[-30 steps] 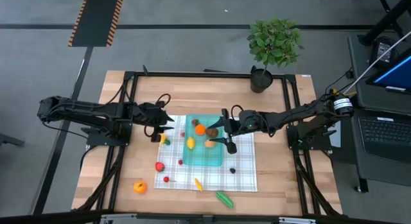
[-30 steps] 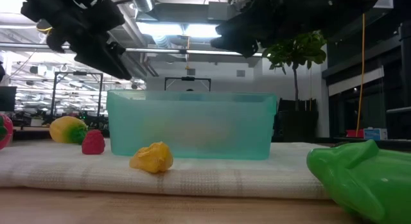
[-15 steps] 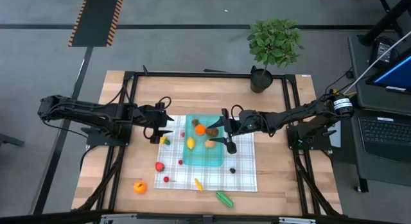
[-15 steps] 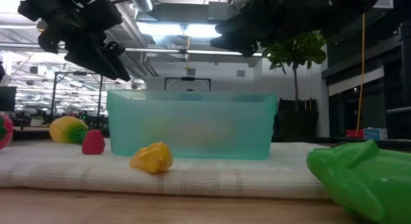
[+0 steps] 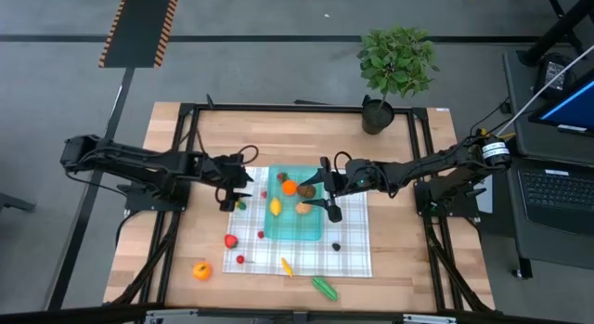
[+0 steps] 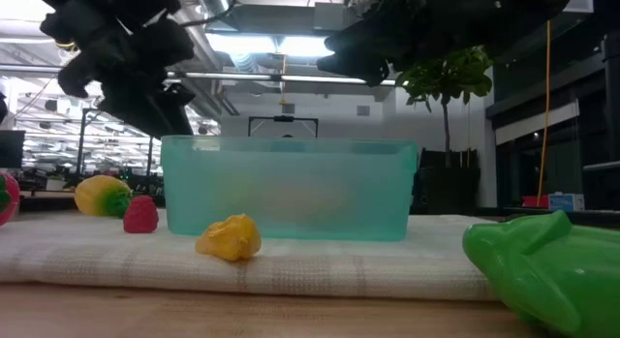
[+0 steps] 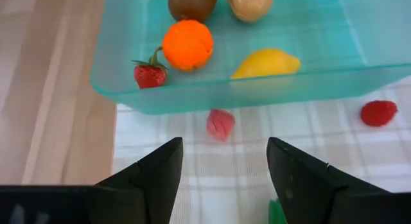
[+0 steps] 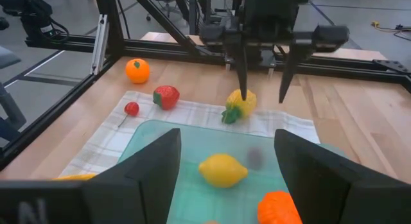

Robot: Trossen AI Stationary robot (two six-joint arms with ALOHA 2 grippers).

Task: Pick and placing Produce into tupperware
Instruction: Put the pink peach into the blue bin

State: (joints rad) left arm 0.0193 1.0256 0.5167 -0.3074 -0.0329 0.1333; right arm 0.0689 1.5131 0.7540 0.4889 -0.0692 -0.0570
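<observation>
Left gripper (image 5: pixel 238 187): jaws apart and empty, hovering just outside the left wall of the tupperware (image 5: pixel 314 233), over the checked cloth (image 5: pixel 353 254).
Under the left jaws: in the right wrist view a yellow-and-green piece (image 8: pixel 239 104) lies on the cloth between the two fingers; the left wrist view shows a small red piece (image 7: pixel 220 123) on the cloth just beside the container wall.
Right gripper (image 5: pixel 326 192): jaws apart, nothing between them, hanging over the right part of the tupperware.
Tupperware: sits on the cloth at the middle of the surface (image 5: pixel 408 138), open, no lid in view.
Already inside: an orange (image 7: pixel 187 44), a lemon (image 7: pixel 266 63), a strawberry (image 7: pixel 149 74), a brown kiwi-like piece (image 7: pixel 192 3) and a tan piece (image 7: pixel 251 4).
Still outside, on the cloth: a larger strawberry (image 5: pixel 230 240), three small red bits (image 5: pixel 240 260), a yellow piece (image 5: pixel 286 266) and a small dark piece (image 5: pixel 336 246).
Still outside, off the cloth: a loose orange fruit (image 5: pixel 201 270) on bare wood near the front left, and a green vegetable (image 5: pixel 324 287) at the front edge of the cloth.
Progress: roughly five pieces in and about nine left, so I judge the job under half done.
Step in hand: the left arm looks lined up for the small red piece beside the container; that is a guess from its pose.
Not part of the job: potted plant (image 5: pixel 395 69) at the back.
</observation>
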